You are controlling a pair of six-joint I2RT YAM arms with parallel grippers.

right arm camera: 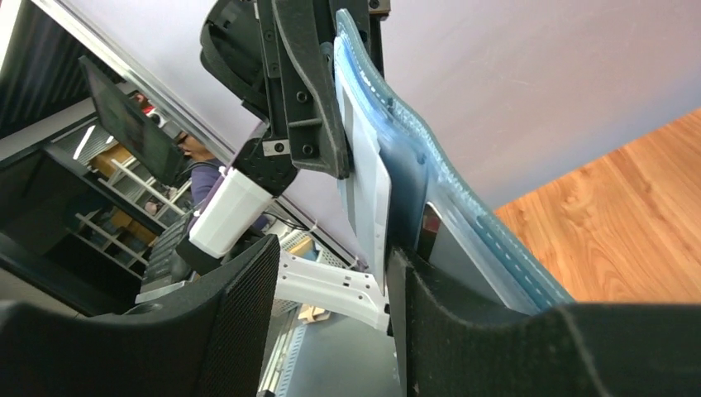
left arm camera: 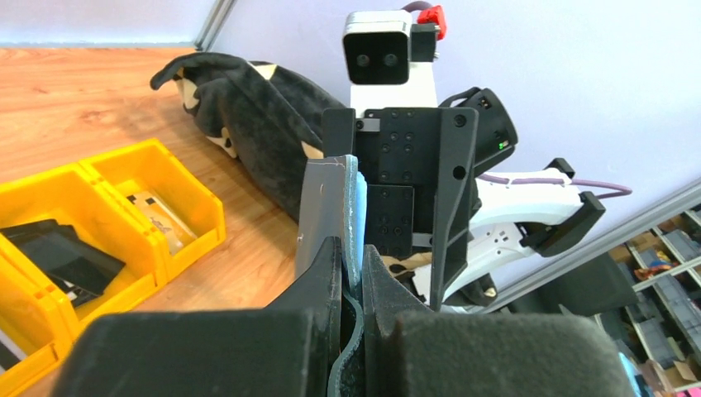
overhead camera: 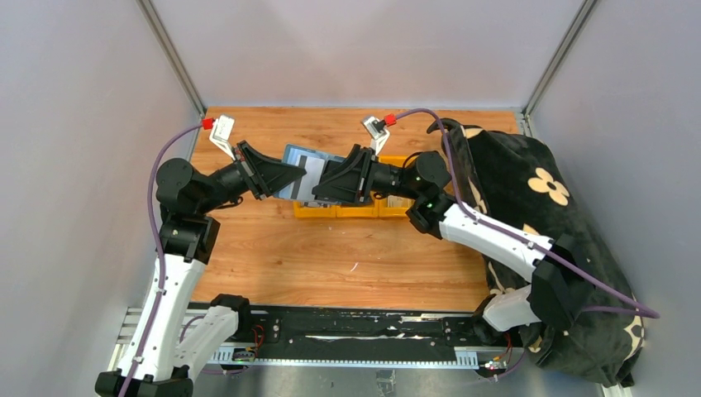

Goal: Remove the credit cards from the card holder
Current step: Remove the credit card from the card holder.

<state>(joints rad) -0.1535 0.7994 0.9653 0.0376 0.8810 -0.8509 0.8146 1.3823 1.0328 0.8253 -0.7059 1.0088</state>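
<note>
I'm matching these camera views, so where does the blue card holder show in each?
Top external: card holder upper centre, overlapping the yellow bins.
Left wrist: card holder centre, edge-on.
Right wrist: card holder centre, slanting down rightward.
Shared landmark: wooden table.

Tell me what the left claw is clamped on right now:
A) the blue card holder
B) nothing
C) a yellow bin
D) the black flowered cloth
A: the left claw is shut tight on the edge of the blue card holder, which it holds in the air.

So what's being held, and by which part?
The card holder, pinched by one edge in the left gripper; right gripper open around its other end.
</note>
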